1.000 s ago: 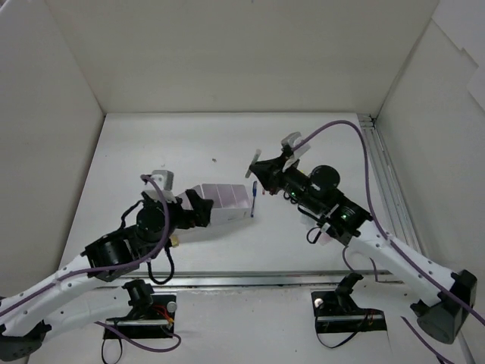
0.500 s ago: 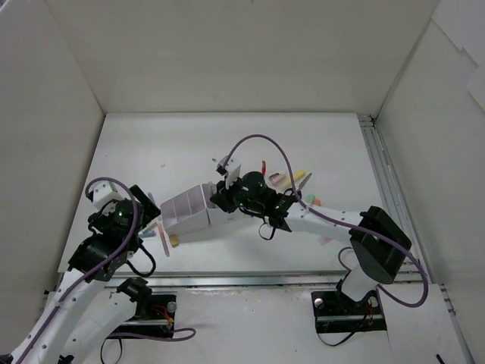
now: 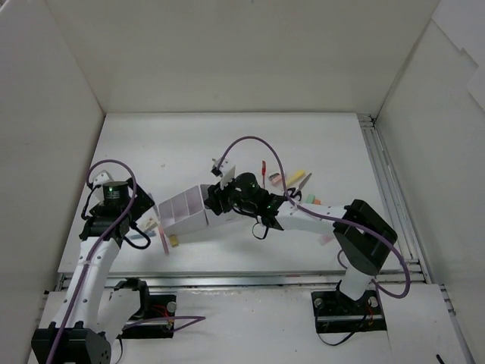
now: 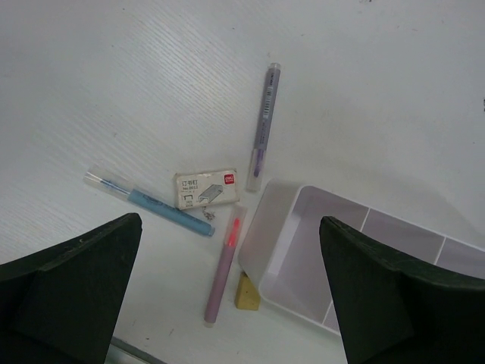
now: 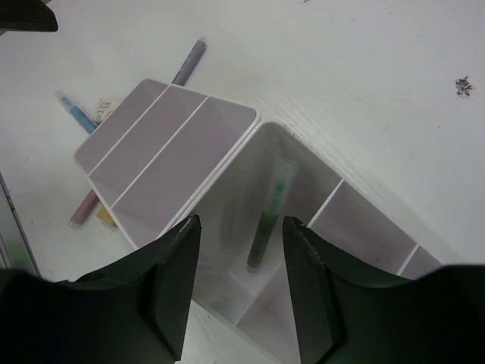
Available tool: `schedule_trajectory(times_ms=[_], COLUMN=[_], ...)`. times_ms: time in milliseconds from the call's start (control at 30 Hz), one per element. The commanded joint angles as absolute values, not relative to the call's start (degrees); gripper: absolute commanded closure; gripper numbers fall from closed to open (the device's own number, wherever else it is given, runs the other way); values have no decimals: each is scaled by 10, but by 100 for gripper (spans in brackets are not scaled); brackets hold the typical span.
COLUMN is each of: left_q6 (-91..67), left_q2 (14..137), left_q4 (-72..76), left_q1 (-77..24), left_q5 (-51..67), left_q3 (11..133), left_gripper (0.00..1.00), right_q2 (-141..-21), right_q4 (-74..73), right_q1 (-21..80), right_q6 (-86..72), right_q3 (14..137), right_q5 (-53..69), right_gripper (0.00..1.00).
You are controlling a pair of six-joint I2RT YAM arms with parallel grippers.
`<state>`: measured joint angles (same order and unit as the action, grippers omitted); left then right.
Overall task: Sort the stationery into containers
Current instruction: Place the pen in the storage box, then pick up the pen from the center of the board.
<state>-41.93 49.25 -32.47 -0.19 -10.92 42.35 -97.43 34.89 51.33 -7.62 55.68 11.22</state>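
Note:
The white organizer (image 3: 184,214) lies mid-table, bent in the middle. My right gripper (image 3: 217,197) hovers open over it. In the right wrist view (image 5: 241,224) a green marker (image 5: 268,215) lies alone in the compartment (image 5: 227,250) between the fingers. My left gripper (image 3: 141,221) is open and empty just past the organizer's left end (image 4: 318,250). Below it lie a grey pen (image 4: 262,125), a blue pen (image 4: 151,202), a red-tipped pen (image 4: 222,267) and a yellow eraser (image 4: 248,291). A red pen (image 3: 263,168), yellow marker (image 3: 294,176) and other small items lie right of the organizer.
A small staple box (image 4: 208,189) lies between the blue and grey pens. White walls enclose the table on three sides. A metal rail (image 3: 383,182) runs along the right edge. The right arm's purple cable (image 3: 250,140) arcs above the organizer.
The right gripper has moved left to hover over the organizer. The left arm has pulled back past the organizer's left end. The organizer sits about where it did a second ago.

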Motion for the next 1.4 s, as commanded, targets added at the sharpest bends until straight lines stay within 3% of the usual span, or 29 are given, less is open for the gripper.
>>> schedule_trajectory(times_ms=[0,400,533,667,900,1367], left_q6=[-392,-377,-378,-377,-399,-415], left_q2=[505,600,662,744,864,988], left_q4=[-264,-231,-217,-201,-230,-233], left_q1=[10,38,38,38,38,15], left_q5=[-75,-62,-56,-44,-71,-63], left_q3=[459,490,506,550,622,651], left_gripper=[0,0,0,4,21,54], right_q2=[-941,-753,-707,-662,-595,-560], right_q4=[407,271,205,154,88,47], right_q1=[525,523,523,519,503,471], right_q6=[-83,-48,-54,-86,-124,-155], right_q3=[583,577,560,533,486,458], right_q5=[115,19,-66,-162,-264,-279], right_gripper=[53,29,2,2,2,2])
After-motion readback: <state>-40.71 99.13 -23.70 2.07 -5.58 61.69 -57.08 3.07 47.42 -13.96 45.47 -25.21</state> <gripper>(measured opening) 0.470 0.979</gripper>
